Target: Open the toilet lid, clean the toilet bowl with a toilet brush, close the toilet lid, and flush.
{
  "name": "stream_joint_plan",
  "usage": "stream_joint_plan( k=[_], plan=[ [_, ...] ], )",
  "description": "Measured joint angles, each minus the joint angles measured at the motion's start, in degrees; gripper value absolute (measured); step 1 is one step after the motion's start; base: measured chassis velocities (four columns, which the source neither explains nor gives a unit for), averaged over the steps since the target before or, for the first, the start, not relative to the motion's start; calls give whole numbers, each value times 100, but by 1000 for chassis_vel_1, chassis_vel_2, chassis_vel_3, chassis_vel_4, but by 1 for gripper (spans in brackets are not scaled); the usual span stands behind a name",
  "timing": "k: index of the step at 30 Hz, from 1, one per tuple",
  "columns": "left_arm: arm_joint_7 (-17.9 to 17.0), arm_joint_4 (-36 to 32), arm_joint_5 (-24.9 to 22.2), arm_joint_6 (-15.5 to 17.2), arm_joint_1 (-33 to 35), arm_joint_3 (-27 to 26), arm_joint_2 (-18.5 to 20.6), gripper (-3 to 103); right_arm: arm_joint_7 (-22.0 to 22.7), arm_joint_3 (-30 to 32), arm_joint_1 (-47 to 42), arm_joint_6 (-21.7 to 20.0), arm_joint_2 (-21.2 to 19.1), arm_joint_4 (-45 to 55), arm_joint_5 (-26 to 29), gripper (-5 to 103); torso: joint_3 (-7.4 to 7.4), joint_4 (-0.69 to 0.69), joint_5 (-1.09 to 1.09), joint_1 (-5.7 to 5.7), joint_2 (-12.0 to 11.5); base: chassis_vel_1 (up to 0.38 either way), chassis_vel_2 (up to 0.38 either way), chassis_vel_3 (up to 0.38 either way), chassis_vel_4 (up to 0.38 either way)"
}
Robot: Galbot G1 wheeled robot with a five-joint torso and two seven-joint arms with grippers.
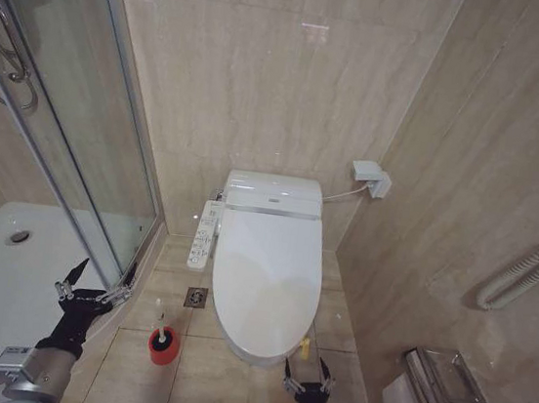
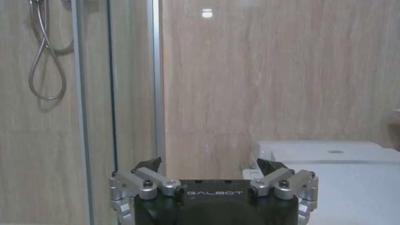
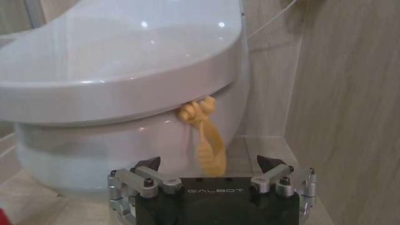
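The white toilet lid [image 1: 268,270] lies shut over the toilet bowl, whose outer ceramic wall [image 3: 93,150] shows under the rim; the bowl's inside is hidden. The toilet brush [image 1: 163,331] stands upright in its red holder [image 1: 164,348] on the floor left of the toilet. My left gripper [image 1: 94,280] hovers open beside the shower glass, left of the brush, with nothing between its fingers; from its wrist [image 2: 209,165] the lid [image 2: 356,187] lies ahead and to one side. My right gripper [image 1: 308,375] is open and low at the toilet's front right, just before a yellow tie [image 3: 206,136] hanging from the seat rim.
A curved glass shower door [image 1: 109,143] and white shower tray [image 1: 6,267] close off the left. A control panel [image 1: 204,236] juts from the toilet's left side, with a floor drain [image 1: 196,298] below it. A metal paper holder [image 1: 439,385] and the tiled wall stand close on the right.
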Motion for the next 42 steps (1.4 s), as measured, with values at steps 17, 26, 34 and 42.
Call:
stream_joint_plan(
  k=[17, 26, 34, 42],
  plan=[
    [0, 0, 0, 0, 0, 0, 0, 100, 75, 55, 544, 227, -97, -686, -26, 100, 0, 1, 2, 0, 0, 0, 0, 0, 0],
    [0, 0, 0, 0, 0, 0, 0, 100, 128, 55, 745, 280, -109, -858, -26, 100, -1, 1, 2, 0, 0, 0, 0, 0, 0],
    [0, 0, 0, 0, 0, 0, 0, 100, 98, -11, 639, 373, -133, -730, -23, 83, -1, 4, 4, 0, 1, 0, 0, 0, 0],
    [0, 0, 0, 0, 0, 0, 0, 100, 80, -24, 547, 421, -125, -653, -15, 55, -1, 8, 6, 0, 1, 0, 0, 0, 0]
  ],
)
